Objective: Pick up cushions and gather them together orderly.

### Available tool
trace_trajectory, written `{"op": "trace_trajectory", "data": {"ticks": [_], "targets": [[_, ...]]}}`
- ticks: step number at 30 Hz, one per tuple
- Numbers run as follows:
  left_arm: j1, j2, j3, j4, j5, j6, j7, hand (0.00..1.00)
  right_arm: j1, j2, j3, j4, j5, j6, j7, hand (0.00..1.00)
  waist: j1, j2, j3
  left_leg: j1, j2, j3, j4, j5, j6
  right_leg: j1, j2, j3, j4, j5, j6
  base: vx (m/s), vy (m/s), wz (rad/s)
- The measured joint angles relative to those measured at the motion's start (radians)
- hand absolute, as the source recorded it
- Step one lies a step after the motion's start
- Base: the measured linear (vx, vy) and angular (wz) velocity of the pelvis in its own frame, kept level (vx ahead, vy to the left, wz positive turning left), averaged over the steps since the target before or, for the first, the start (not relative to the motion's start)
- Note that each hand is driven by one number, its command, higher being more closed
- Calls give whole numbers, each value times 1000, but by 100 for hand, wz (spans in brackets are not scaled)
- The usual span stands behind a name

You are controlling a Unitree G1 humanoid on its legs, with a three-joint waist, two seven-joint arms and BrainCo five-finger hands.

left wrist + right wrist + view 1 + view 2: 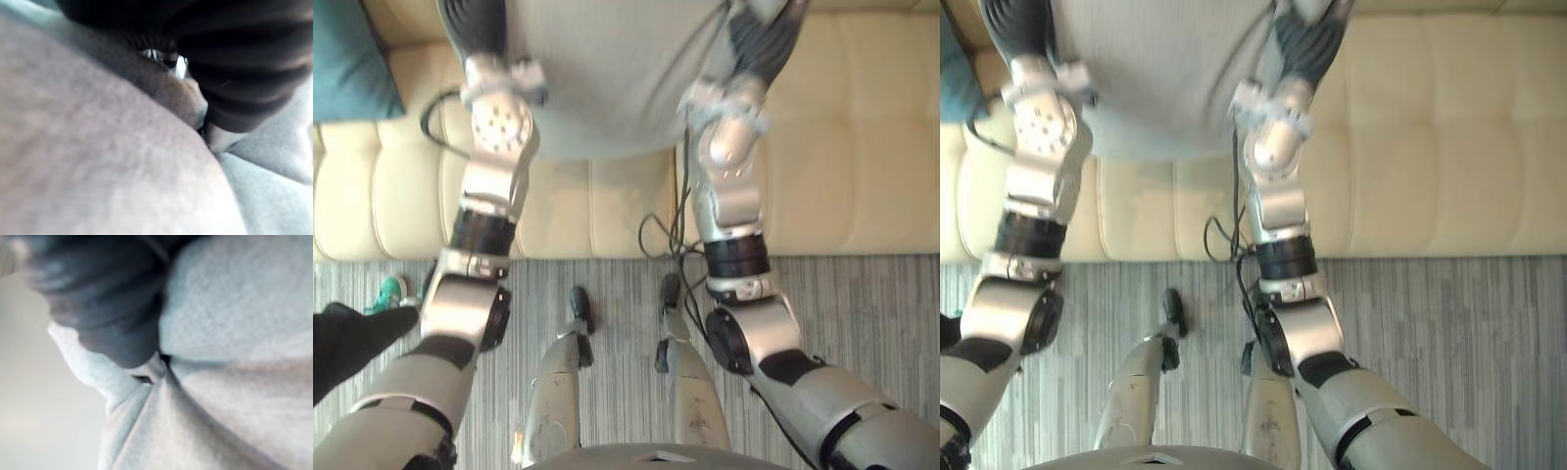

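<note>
A large light grey cushion [607,78] hangs above the cream sofa [862,127], held between my two arms. My left hand [470,24] is against the cushion's left side and my right hand [764,39] against its right side; only their dark ribbed covers show. In the left wrist view the dark cover [234,58] presses into the grey fabric [98,161]. The right wrist view has its cover [107,293] sunk against the cushion [234,308]. A teal cushion [347,59] lies on the sofa at the far left.
The sofa's front edge runs across the middle, with a grey striped rug [862,304] below it. At the left, on the rug, are a person's dark clothing [347,338] and a teal shoe [386,292].
</note>
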Motion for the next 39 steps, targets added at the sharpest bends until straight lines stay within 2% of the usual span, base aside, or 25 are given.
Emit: {"op": "trace_trajectory", "data": {"ticks": [3, 4, 5, 9, 11, 13, 14, 16, 24, 28, 32, 35, 39], "targets": [[-91, 0, 2, 43, -11, 14, -24, 100, -81, -11, -44, 0, 2, 0, -26, 100, 2, 1, 13, -28, -2, -1, -63, 45, -14, -49, 2, -12, 2, 3, -3, -26, -52, 18], [-119, 0, 3, 59, -12, 15, -26, 0, -111, -29, -50, 1, 2, 0, -32, 100, 2, 1, 13, -35, -5, 0, -99, 66, -21, -71, 2, -14, 2, 3, -3, 3, -34, 12], [-137, 0, 3, 69, -12, 15, -27, 0, -128, -32, -49, 1, 2, 0, -39, 0, 4, 1, 13, -39, -7, 0, -119, 77, -23, -84, 2, -15, 3, 2, -3, 9, -37, 12], [-179, 2, 5, 76, -12, 15, -35, 0, -194, -78, -49, 12, 3, 0, -61, 0, 12, 1, 13, -59, -13, 1, -212, 136, -43, -140, 6, -25, 4, -2, -9, 27, -20, 11], [-179, 11, 6, 89, -12, 15, -35, 0, -224, -91, -48, 42, 3, 2, -63, 0, 15, 1, 13, -62, -14, 1, -266, 170, -65, -168, 10, -27, 8, -5, -13, 54, -2, 6], [-190, 16, 11, 125, -12, 18, -36, 0, -259, -121, -48, 85, 3, 16, -63, 0, 19, 1, 13, -74, -14, 1, -295, 199, -74, -200, 11, -31, 31, -16, -24, 69, 3, 8], [-196, 18, 14, 149, -13, 23, -36, 0, -274, -135, -48, 106, 4, 24, -63, 0, 21, 1, 14, -79, -13, 0, -312, 212, -90, -222, 11, -35, 52, -25, -28, 63, 9, 12], [-198, 17, 23, 175, -13, 35, -37, 0, -286, -150, -48, 136, 9, 38, -63, 0, 17, 12, 20, -88, -11, -2, -323, 228, -83, -242, 9, -49, 88, -48, -33, 64, 21, 17], [-174, 49, 56, 174, -13, 36, -39, 0, -287, -195, -47, 133, 24, 37, -61, 0, 2, 14, 30, -105, -11, 0, -324, 241, -93, -321, -5, -49, 225, -128, -42, 20, 10, 6], [-128, 112, 91, 174, -13, 36, -73, 0, -271, -264, -72, 123, 63, 36, -58, 0, -24, 16, 94, -108, -11, 1, -324, 249, -83, -333, -5, -52, 248, -134, -48, 0, 0, 0], [-52, 174, 127, 175, -13, 36, -117, 0, -207, -335, -98, 127, 105, 36, -36, 0, -33, 16, 96, -120, -10, 1, -324, 250, -82, -351, -5, -50, 257, -133, -48, 0, 0, 0], [22, 248, 185, 184, -16, 34, -152, 0, -179, -417, -99, 128, 144, 36, 4, 0, -38, 15, 96, -114, -9, 2, -324, 250, -82, -353, -7, -47, 274, -133, -48, 0, 0, 0], [224, 286, 295, 139, -78, 28, -180, 0, -59, -508, -110, 93, 180, 31, 50, 0, -39, 14, 97, -59, -10, 6, -325, 246, -82, -304, -7, -38, 280, -147, -48, -8, -27, -3]]}}
